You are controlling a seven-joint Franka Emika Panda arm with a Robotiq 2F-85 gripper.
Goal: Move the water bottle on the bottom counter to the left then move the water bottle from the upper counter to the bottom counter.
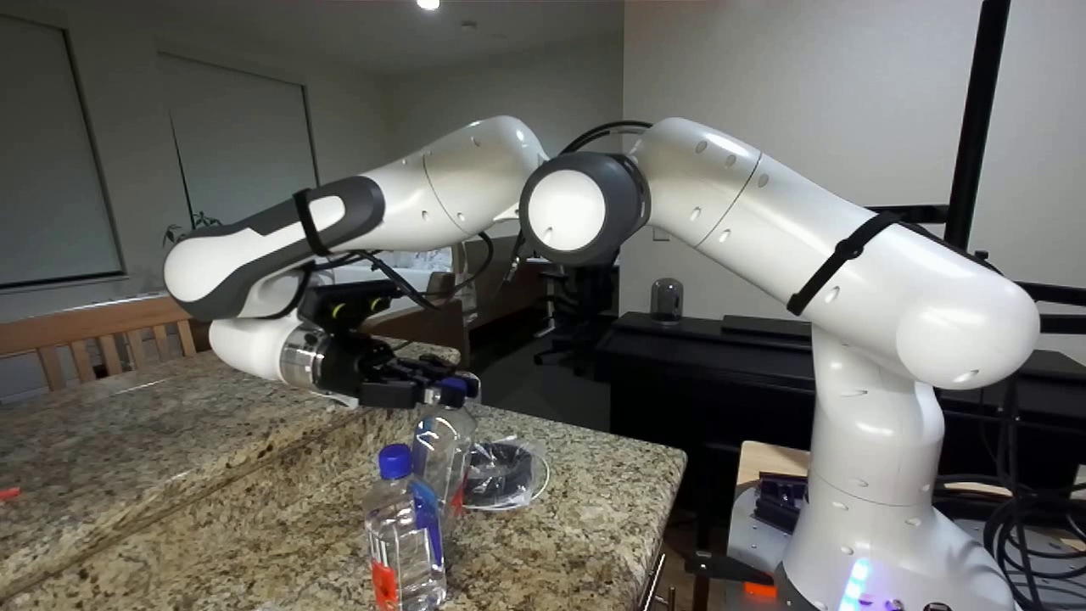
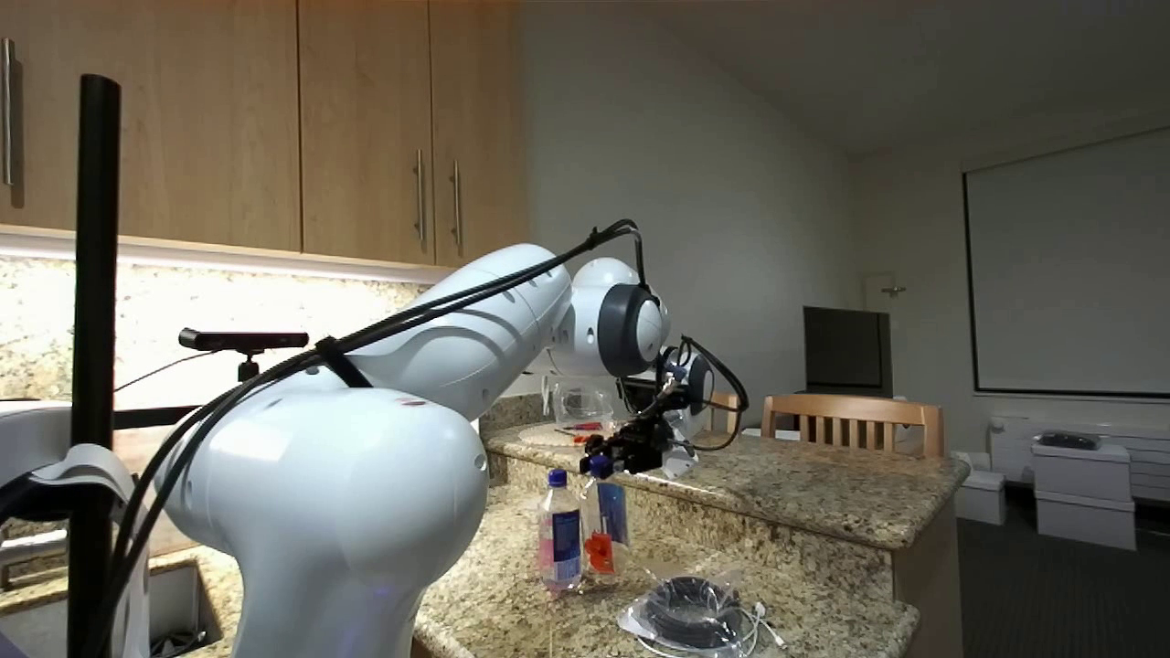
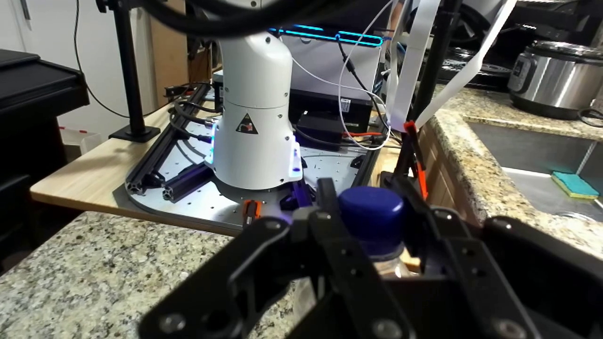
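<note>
As step two neared its close, letting go seemed the main thing left

Since the first bottle (image 1: 405,539) and the second bottle (image 1: 445,437) were both over the bottom counter (image 1: 585,543), the step in hand was most likely the end of the transfer; the second bottle (image 2: 611,512), presumably the one meant to leave the upper counter (image 2: 786,471), appeared just right of center in an exterior view, beside its neighbor. The gripper (image 3: 370,197) had its fingers (image 3: 328,207) against either side of a blue cap (image 3: 371,216), the gap no wider than the cap, and held the second bottle by its top; the next move called for seating the base flat, then parting the fingers evenly and backing off without a nudge.

Only the wrist view showed clearly, right of center, how the cap filled the gap; in an exterior view the first bottle (image 1: 405,539), low and left of center, screened the second bottle's foot; in an exterior view that foot showed below an orange-red patch (image 2: 600,553), though whether it touched the granite was too fine to tell.
</note>
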